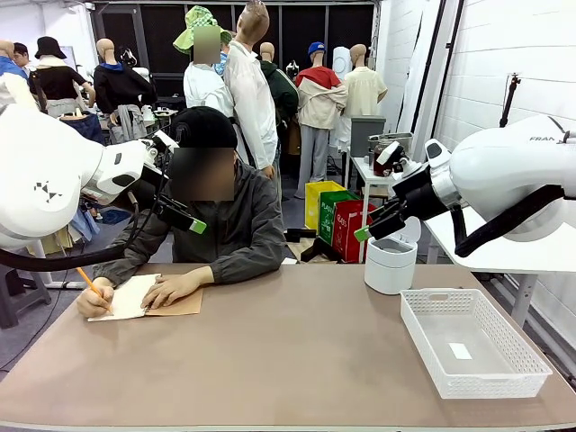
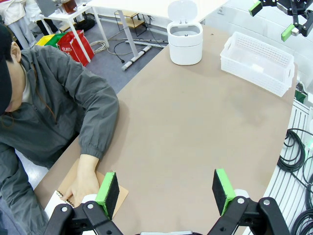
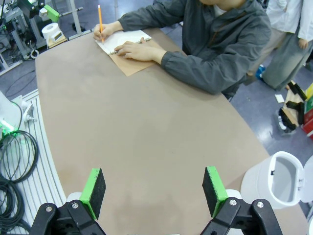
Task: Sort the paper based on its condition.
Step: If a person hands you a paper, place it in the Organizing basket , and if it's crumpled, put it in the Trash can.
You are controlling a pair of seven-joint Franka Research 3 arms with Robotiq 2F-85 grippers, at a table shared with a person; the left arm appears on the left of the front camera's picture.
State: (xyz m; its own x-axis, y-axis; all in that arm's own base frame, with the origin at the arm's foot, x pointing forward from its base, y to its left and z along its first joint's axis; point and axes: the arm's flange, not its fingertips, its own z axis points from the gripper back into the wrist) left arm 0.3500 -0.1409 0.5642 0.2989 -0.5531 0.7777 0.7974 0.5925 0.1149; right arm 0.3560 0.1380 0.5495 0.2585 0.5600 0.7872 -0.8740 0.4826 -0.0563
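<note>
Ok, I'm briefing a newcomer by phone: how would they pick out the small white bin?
Start at the brown table and look to its far right corner, seen from the robot. Behind the white mesh basket stands the bin: round, solid-walled, its flip lid open, whereas the basket is low, rectangular and perforated.

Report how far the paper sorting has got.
Done: nothing visibly sorted. In hand: the person's hand writes in the notebook with a pencil; the left gripper and right gripper hover open above the table, holding nothing. Left: all of the sorting.
</note>
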